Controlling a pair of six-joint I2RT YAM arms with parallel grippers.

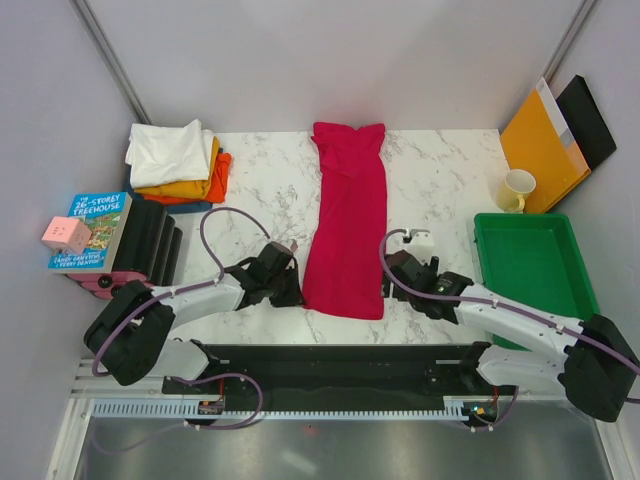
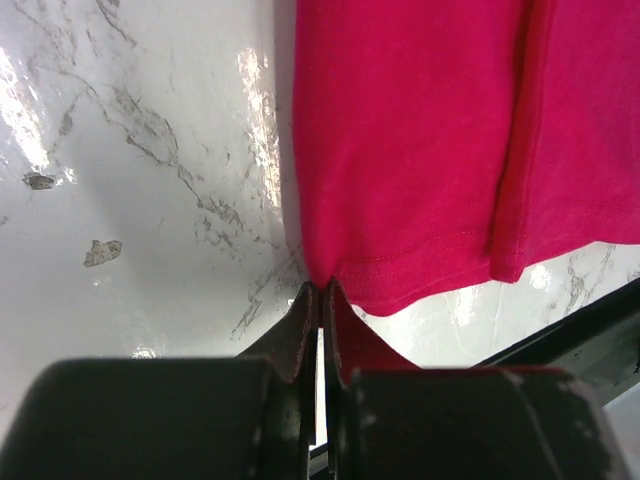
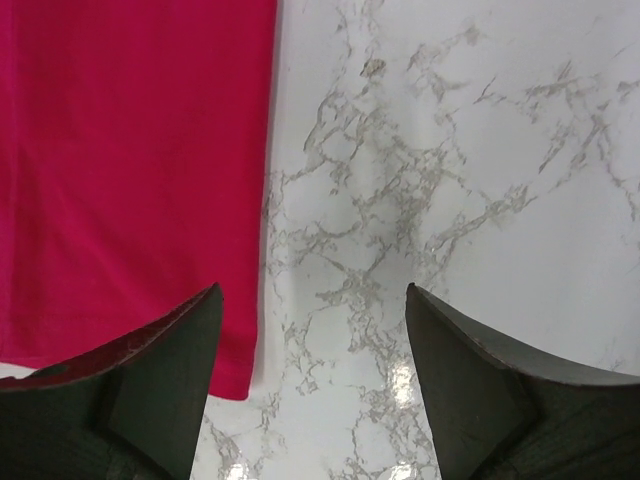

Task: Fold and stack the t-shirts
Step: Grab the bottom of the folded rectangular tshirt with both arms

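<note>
A crimson red t-shirt (image 1: pixel 348 220) lies folded into a long narrow strip down the middle of the marble table. My left gripper (image 1: pixel 295 290) is shut on its near left corner; in the left wrist view the tips (image 2: pixel 321 285) pinch the hem of the red cloth (image 2: pixel 420 150). My right gripper (image 1: pixel 392 275) is open beside the near right corner. In the right wrist view (image 3: pixel 312 300) its left finger (image 3: pixel 165 370) overlaps the shirt's edge (image 3: pixel 130 170) and its right finger is over bare marble. A stack of folded t-shirts (image 1: pixel 180 160), white over yellow-orange, orange and dark blue, sits at the far left.
A green tray (image 1: pixel 530 265) stands at the right, with a cream mug (image 1: pixel 517 190), an orange-yellow envelope (image 1: pixel 540 145) and a black folder (image 1: pixel 590 120) behind it. Books (image 1: pixel 95 230) with a pink cube (image 1: pixel 66 234) and black rolls lie at the left edge.
</note>
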